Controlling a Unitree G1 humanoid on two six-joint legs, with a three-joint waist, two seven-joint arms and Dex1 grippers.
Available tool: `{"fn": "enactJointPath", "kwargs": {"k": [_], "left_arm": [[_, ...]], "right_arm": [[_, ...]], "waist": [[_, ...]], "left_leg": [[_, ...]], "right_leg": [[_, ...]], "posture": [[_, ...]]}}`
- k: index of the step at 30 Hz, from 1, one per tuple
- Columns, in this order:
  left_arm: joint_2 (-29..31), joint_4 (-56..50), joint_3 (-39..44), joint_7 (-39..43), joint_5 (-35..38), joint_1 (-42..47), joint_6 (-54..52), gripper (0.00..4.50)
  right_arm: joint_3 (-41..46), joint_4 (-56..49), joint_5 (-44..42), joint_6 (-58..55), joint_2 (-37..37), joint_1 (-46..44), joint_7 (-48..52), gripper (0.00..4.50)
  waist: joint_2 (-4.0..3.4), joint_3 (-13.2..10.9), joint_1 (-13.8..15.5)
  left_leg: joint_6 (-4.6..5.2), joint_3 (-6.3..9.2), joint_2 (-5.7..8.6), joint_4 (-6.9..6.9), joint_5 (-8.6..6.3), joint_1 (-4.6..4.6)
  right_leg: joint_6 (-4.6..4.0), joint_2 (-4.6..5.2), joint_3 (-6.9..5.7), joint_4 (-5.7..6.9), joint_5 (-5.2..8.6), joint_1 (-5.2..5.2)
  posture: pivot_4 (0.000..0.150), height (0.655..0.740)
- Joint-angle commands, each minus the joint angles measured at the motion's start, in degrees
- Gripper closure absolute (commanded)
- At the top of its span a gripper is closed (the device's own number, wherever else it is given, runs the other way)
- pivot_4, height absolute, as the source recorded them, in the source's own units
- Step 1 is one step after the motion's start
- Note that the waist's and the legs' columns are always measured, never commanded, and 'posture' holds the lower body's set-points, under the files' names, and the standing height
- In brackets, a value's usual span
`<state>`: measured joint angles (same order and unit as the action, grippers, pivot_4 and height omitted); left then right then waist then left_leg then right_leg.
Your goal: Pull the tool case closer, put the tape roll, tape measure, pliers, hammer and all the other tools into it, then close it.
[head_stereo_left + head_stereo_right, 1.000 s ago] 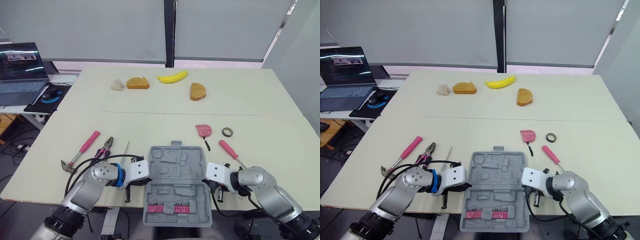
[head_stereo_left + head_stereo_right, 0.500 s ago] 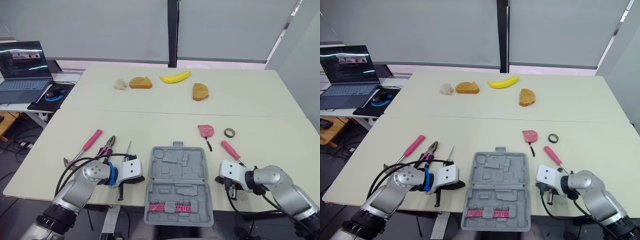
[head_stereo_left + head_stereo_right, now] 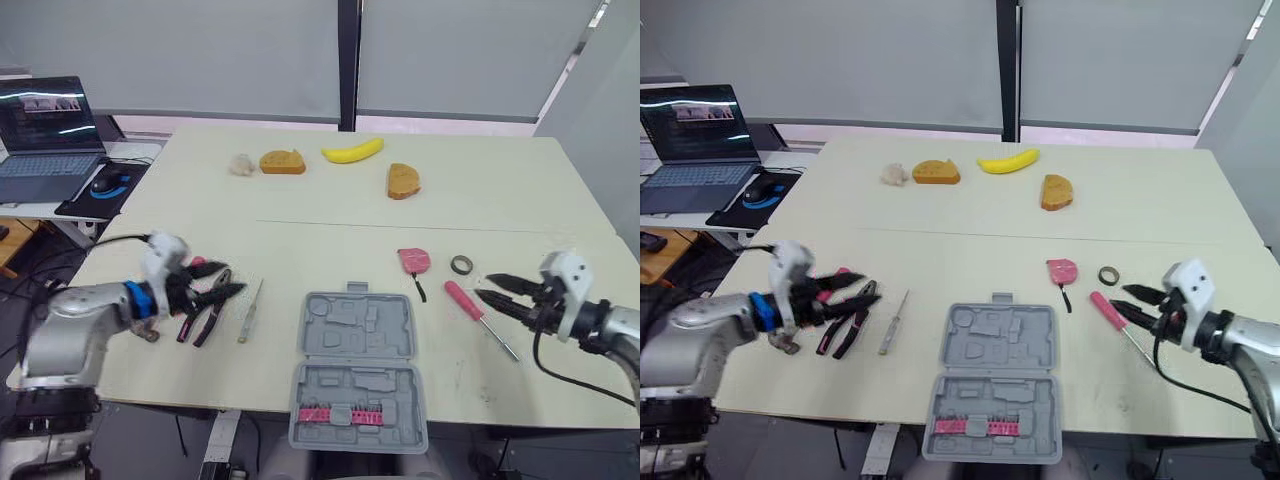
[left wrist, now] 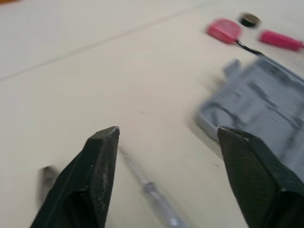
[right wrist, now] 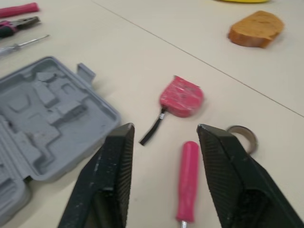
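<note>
1. Laptop (image 3: 40, 130) and mouse (image 3: 105, 185) sit on a side desk left of the table (image 3: 330, 240).
2. Hammer (image 3: 150, 335) lies near the table's left edge, largely hidden behind the left arm; its head points toward the front edge.
3. Left gripper (image 3: 225, 283) hovers over the hammer and pliers, pointing right, with its fingers spread wide and nothing between them.
4. Pliers (image 3: 205, 320) lie just right of the hammer, nose under the left fingers, handles toward the front.
5. Thin screwdriver (image 3: 248, 310) lies just right of the pliers, apart from the case.
6. Case (image 3: 358, 370) lies open and flat at the front edge, midway between the arms; a pink strip of bits sits in its near half.
7. Bread (image 3: 282, 161), banana (image 3: 352, 151) and more bread (image 3: 403, 181) lie far back.
8. Tape measure (image 3: 412, 261) rests beyond the case's right corner.
9. Tape roll (image 3: 461, 265) lies just right of the measure.
10. Pink screwdriver (image 3: 470, 305) lies in front of the roll, tip toward the front right.
11. Right gripper (image 3: 486, 287) hangs just above the pink handle, pointing left, its fingers parted and empty.
</note>
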<state>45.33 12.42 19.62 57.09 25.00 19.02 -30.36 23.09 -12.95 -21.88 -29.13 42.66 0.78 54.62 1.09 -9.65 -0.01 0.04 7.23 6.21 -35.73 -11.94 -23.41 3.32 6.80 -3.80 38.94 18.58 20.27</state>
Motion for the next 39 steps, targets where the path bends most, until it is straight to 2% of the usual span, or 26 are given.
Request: {"fn": "enactJointPath", "kwargs": {"k": [1, 4, 5, 11, 13, 16, 20, 24, 27, 32, 37, 39], "left_arm": [[3.9, 9.7, 7.0, -3.9, -0.4, 1.5, 3.9, 0.0], [7.3, 19.5, 8.9, -5.7, -3.0, 1.1, 10.9, 0.0], [8.1, 22.4, 9.1, -6.6, -3.9, 1.0, 13.4, 0.0], [12.9, 42.1, 14.7, -15.8, -4.3, 0.4, 20.8, 0.0], [13.9, 45.8, 15.3, -16.6, -4.6, -1.5, 22.5, 0.0], [13.4, 45.7, 14.7, -15.9, -4.5, -2.4, 23.1, 0.0], [11.4, 41.5, 14.2, -16.8, -3.5, -0.9, 22.0, 0.0], [8.9, 30.7, 12.9, -15.8, -1.8, 1.2, 17.8, 0.0], [5.7, 16.5, 7.2, -13.5, 0.5, 5.8, 11.5, 0.0], [0.2, 0.5, -2.0, -10.7, 3.4, 11.9, 3.5, 0.0], [-5.9, -12.9, -11.4, -8.2, 5.9, 16.3, -1.8, 0.0], [-7.5, -14.8, -12.7, -8.5, 6.1, 17.3, -3.0, 0.0]], "right_arm": [[5.8, 5.1, 1.1, 5.3, 1.8, 1.2, -1.5, 1.16], [9.1, 12.5, 2.2, 9.5, 2.7, 1.4, -3.6, 0.12], [9.8, 14.7, 2.4, 10.4, 2.7, 1.2, -4.6, 0.02], [13.1, 27.7, 5.2, 18.0, 2.9, 1.5, -10.5, 0.02], [14.3, 31.4, 5.0, 19.7, 3.2, 1.6, -11.7, 0.02], [14.0, 35.2, 5.5, 22.2, 4.3, 1.4, -12.3, 0.02], [10.6, 36.9, 7.0, 23.9, 5.6, -1.1, -12.6, 0.02], [6.2, 34.4, 8.4, 24.1, 7.0, -4.4, -11.5, 0.02], [-1.7, 30.7, 12.3, 24.1, 8.7, -9.4, -10.1, 0.02], [-11.8, 30.2, 17.0, 21.8, 9.2, -18.0, -7.6, 0.02], [-19.0, 30.0, 18.2, 18.8, 8.4, -26.4, -3.3, 0.02], [-20.3, 30.0, 18.3, 18.5, 8.3, -27.8, -2.3, 0.02]], "waist": [[0.02, 0.0, -0.1], [0.02, 0.0, -0.4], [0.02, 0.0, -0.4], [0.03, 0.0, -0.3], [0.03, 0.0, -0.4], [0.02, 0.0, -0.3], [0.02, 0.0, 0.0], [0.04, 0.0, -0.1], [0.04, 0.0, -0.3], [0.05, 0.0, -0.5], [0.08, 0.0, -1.1], [0.09, 0.0, -1.5]], "left_leg": [[0.0, -0.02, 0.02, 0.01, 0.0, 0.0], [0.01, -0.17, 0.04, 0.02, -0.01, 0.0], [0.02, -0.18, 0.04, 0.02, -0.01, 0.01], [0.01, -0.15, 0.0, 0.03, -0.01, 0.01], [0.02, -0.17, 0.01, 0.03, -0.01, 0.01], [0.03, -0.19, 0.06, 0.06, -0.02, 0.01], [0.02, -0.16, 0.02, 0.03, 0.0, 0.01], [0.01, -0.16, 0.02, 0.0, 0.01, 0.01], [0.01, -0.2, 0.05, -0.01, 0.0, -0.04], [-0.06, -0.2, 0.05, -0.14, 0.04, -0.1], [-0.22, -0.31, 0.05, -0.25, 0.14, -0.21], [-0.22, -0.3, 0.05, -0.32, 0.15, -0.31]], "right_leg": [[-0.04, 0.01, 0.02, 0.0, -0.03, 0.0], [-0.13, 0.05, 0.14, 0.0, -0.08, 0.02], [-0.13, 0.06, 0.15, 0.0, -0.08, 0.04], [-0.12, 0.08, 0.13, 0.03, -0.07, 0.29], [-0.1, 0.09, 0.17, 0.03, -0.06, 0.37], [-0.12, 0.14, 0.2, 0.03, -0.07, 0.39], [-0.1, 0.13, 0.15, 0.07, -0.07, 0.39], [-0.12, 0.12, 0.15, 0.08, -0.08, 0.37], [-0.14, 0.13, 0.2, 0.07, -0.09, 0.16], [-0.12, 0.12, 0.16, 0.07, -0.12, 0.05], [-0.13, 0.13, 0.17, -0.01, -0.11, 0.04], [-0.13, 0.13, 0.12, -0.02, -0.11, 0.06]], "posture": [[0.15, 0.74], [0.15, 0.74], [0.15, 0.74], [0.15, 0.74], [0.15, 0.74], [0.15, 0.74], [0.15, 0.74], [0.15, 0.74], [0.15, 0.74], [0.15, 0.74], [0.15, 0.74], [0.15, 0.74]]}}
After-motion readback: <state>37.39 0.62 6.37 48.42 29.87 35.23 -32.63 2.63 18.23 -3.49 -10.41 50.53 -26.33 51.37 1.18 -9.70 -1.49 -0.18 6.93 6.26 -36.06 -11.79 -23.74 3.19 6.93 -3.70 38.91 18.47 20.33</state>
